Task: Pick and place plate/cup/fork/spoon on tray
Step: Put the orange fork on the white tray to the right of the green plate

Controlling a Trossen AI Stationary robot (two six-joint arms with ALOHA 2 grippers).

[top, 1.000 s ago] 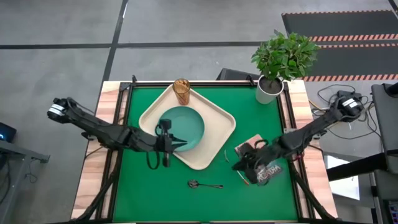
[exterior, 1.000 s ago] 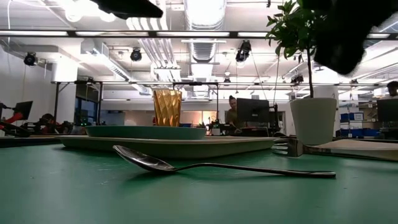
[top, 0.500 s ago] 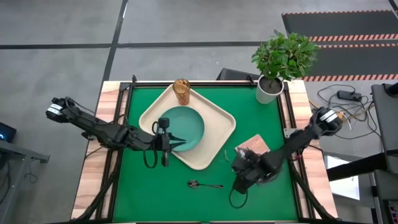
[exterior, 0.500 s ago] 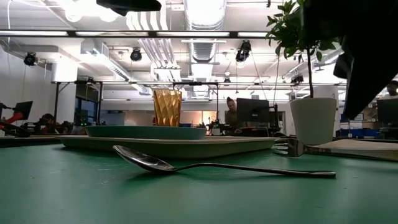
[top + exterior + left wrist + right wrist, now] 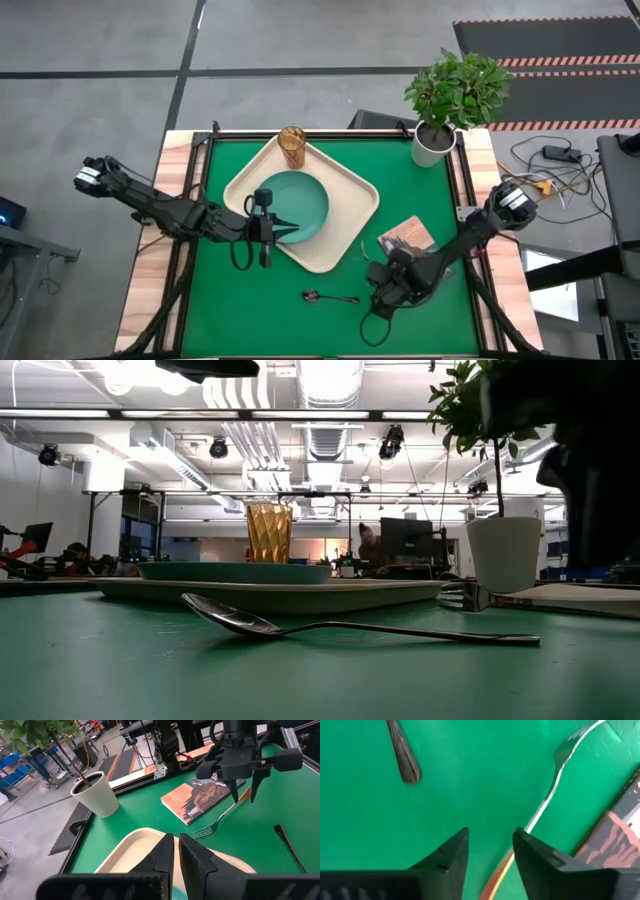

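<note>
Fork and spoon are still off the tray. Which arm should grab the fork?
Right. Its gripper is open directly over the fork on the mat beside the book. The left gripper is shut at the tray's near edge, farther away.

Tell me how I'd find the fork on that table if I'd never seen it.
Start at the big cream tray on the green table, then look off its edge toward the picture-covered book. The fork lies on the felt between them, under the right gripper. Unlike the dark spoon nearby, it has silver tines and a reddish-orange handle.
</note>
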